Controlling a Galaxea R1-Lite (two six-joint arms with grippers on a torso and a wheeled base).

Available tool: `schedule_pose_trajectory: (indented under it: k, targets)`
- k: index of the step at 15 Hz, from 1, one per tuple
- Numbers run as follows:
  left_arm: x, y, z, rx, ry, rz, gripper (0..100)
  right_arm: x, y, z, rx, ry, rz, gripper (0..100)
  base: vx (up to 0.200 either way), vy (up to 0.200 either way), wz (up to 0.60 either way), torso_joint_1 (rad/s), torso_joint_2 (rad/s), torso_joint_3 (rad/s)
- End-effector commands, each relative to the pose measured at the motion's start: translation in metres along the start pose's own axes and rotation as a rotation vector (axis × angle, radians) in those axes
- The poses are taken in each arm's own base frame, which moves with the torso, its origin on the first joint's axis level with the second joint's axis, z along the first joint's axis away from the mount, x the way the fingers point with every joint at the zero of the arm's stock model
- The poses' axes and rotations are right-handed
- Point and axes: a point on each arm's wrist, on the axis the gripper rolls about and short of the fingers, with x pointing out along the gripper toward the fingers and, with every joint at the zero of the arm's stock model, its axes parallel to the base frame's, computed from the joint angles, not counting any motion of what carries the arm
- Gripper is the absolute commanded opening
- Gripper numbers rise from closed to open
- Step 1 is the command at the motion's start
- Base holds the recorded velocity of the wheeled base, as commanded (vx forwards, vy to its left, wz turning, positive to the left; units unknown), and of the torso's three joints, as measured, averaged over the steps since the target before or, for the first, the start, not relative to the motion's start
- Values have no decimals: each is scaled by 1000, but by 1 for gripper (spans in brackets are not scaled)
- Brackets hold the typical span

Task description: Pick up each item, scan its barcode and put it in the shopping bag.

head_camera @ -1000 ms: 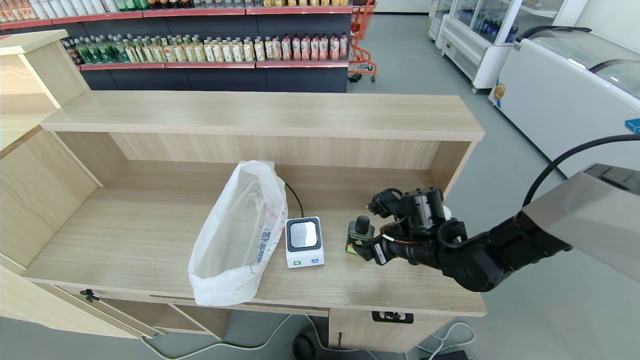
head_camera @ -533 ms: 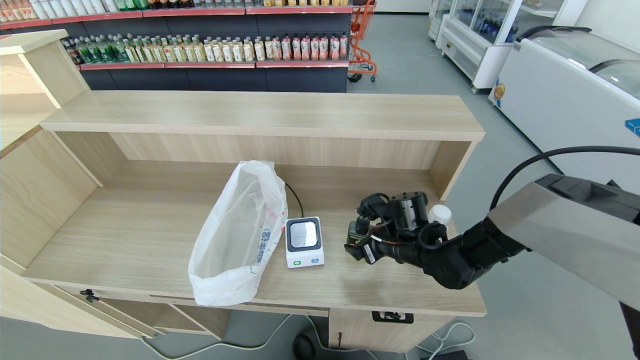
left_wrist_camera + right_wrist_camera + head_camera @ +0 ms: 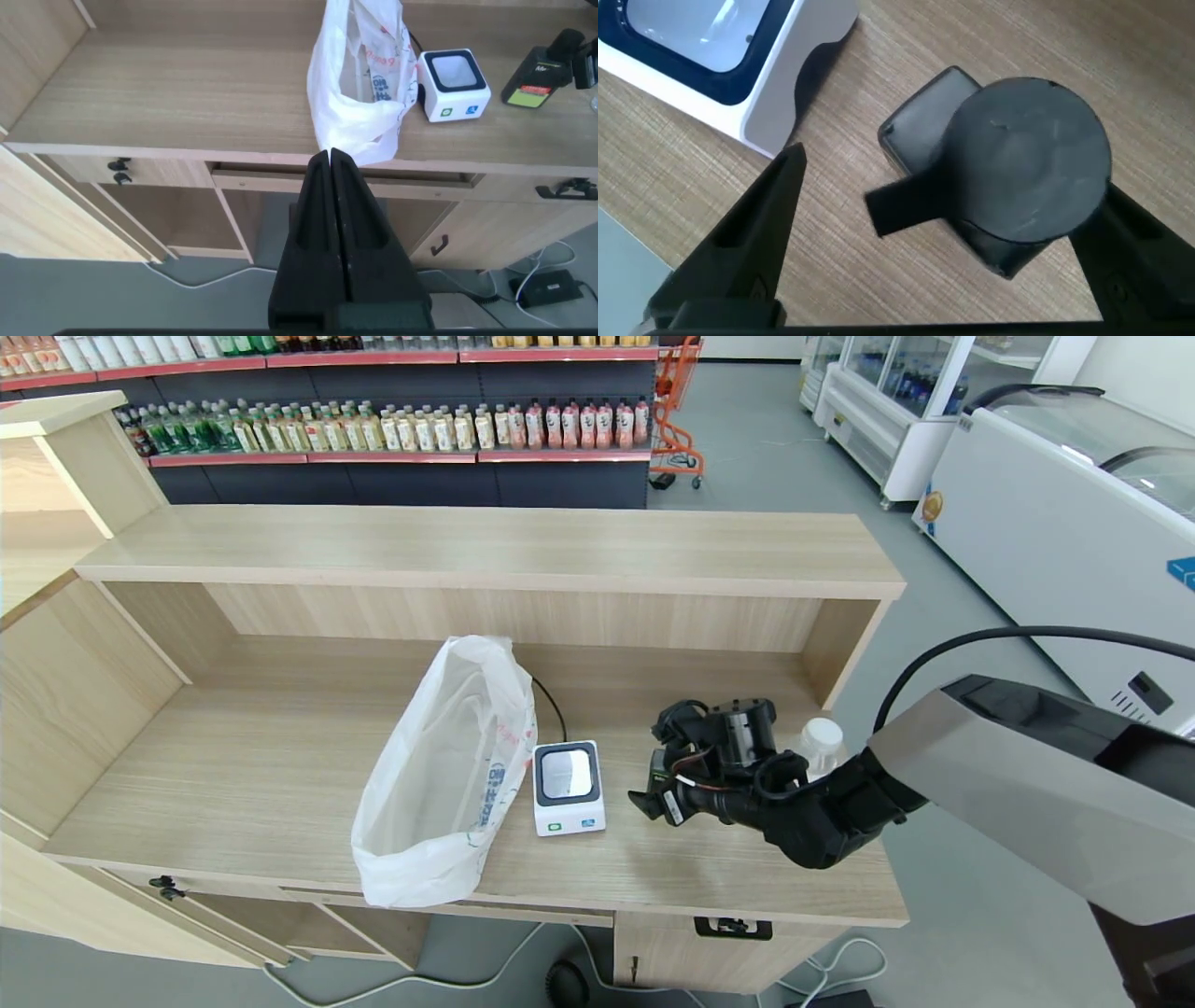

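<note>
Bottle [image 3: 1022,163] stands just right of scanner [image 3: 568,786]; right gripper [image 3: 948,201] has moved in leftward, fingers wide astride it, not clamped. Grasp looks next. Left gripper [image 3: 331,163] fingers pressed together.

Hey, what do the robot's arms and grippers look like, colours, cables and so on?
The right arm has a boxy silver-grey upper link, a black forearm, and a black cable arcing over it. The right gripper is black with flat, wedge-shaped fingers. The left gripper is black too, its fingers long and tapering.
</note>
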Motion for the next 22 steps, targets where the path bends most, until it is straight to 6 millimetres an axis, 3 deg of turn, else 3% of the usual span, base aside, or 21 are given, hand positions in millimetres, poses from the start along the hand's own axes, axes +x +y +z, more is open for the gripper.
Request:
schedule_pose_trajectory:
  k: [1,6,10,13,22]
  targets:
    - [0,0,0,0,0,-1,0,7,2,-4,-3,5,3,0,0,0,0,0,0,0]
    - [0,0,0,0,0,1,0,5,2,2,-4,-29,-1,0,0,0,0,0,0,0]
    - [0,0,0,0,0,-1,0,-22,-5,25,33,-88,-16,0,0,0,0,0,0,0]
    - [0,0,0,0,0,1,0,-66,-9,48,184,-147,-6,0,0,0,0,0,0,0]
    - [0,0,0,0,0,-1,0,-193,-17,77,369,-295,91,0,0,0,0,0,0,0]
